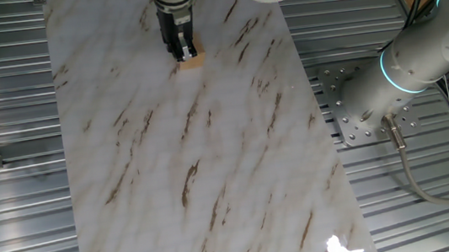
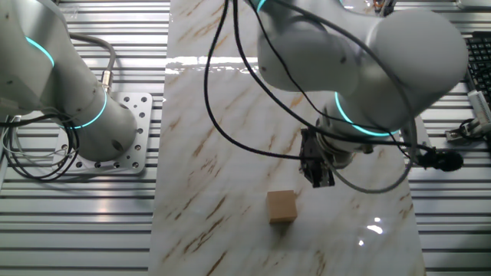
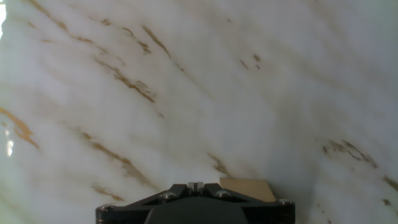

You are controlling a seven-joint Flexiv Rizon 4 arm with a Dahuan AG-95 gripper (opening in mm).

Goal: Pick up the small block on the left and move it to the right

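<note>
While sitting free on the white, brown-veined marble-patterned tabletop (image 1: 214, 186), small plain light-tan wooden cube (image 2: 281, 206) best judged light, stiff and hard: no give under the fingers, no risk of crushing, little weight to fight. Smooth flat faces, so probably somewhat slippery against hard pads; a square, centred pinch advised. Best taken across two opposite vertical faces, fingers running down either side, pads flat on the wood rather than on an edge or corner. Any skew likely to twist or flick so light a piece across the slick surface.

Seen in the other fixed view resting flat on the tabletop, upright, just beside and below the black two-finger gripper (image 2: 320, 180), apart from it and not pinched. Appears in one fixed view right at the fingertips, toward the far end of the tabletop. Shows in the hand view only as a tan sliver (image 3: 247, 188) at the bottom edge, right of centre, half hidden behind the dark gripper body.

Fingers dark and close-set in both fixed views; pressed together. Certainly empty.

By count: one wooden cube, two white arms, one gripper on one of them, one tabletop. No second block anywhere in view.
</note>
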